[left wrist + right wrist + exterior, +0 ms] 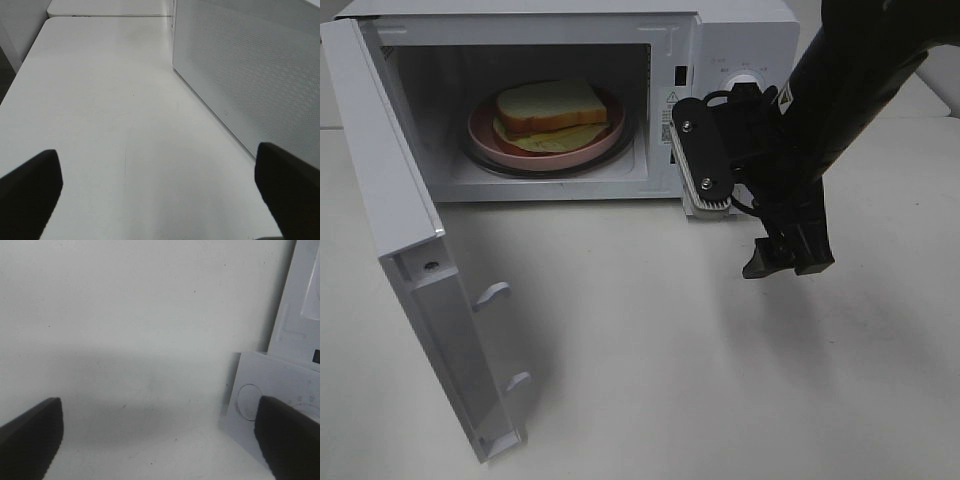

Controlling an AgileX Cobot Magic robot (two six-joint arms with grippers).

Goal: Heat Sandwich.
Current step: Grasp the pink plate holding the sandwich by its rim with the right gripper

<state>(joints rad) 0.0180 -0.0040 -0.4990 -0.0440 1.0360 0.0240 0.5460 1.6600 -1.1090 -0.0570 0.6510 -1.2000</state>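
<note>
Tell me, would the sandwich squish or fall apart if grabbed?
Probably squishy: the sandwich has soft-looking pale bread. Its loose yellow filling sticks out, so it may slide apart. Small on its pink plate, likely light.

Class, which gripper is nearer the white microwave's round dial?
Right. The right gripper hangs in front of the white microwave's control panel, near its round white dial; the left gripper is beside the microwave's perforated side wall, dial unseen.
</note>
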